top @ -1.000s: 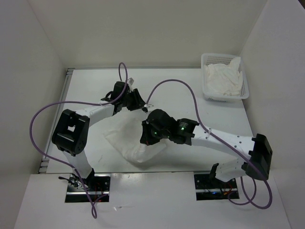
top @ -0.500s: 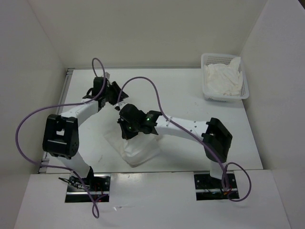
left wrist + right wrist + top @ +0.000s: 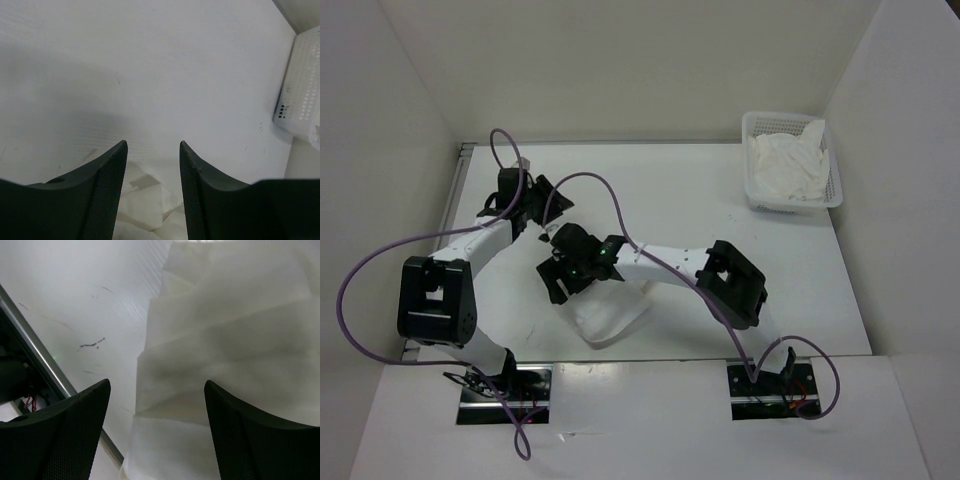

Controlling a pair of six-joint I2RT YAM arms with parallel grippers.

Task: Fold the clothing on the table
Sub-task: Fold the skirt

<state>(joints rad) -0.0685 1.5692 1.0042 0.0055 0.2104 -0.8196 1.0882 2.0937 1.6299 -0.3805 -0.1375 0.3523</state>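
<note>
White fabric, the clothing [image 3: 613, 318] lies folded into a compact wad on the bench [image 3: 720, 235], right under the right hand [image 3: 556, 284] and reaching out from it toward the arm bases. From the right wrist view the clothing [image 3: 235, 335] shows as stacked bands of fold, stepped one over another, their creases running crosswise between the fingers [image 3: 75, 435]. That hand's jaws stand wide apart with nothing between them. The left hand [image 3: 538, 205] hovers just beyond, also parted and empty. In its wrist view a crumpled corner of the clothing [image 3: 147, 200] peeks out between and below its fingers [image 3: 112, 190]. The arm hides the far part of the cloth from above, and white on white blurs its outline, so its long axis is hard to tell.
</note>
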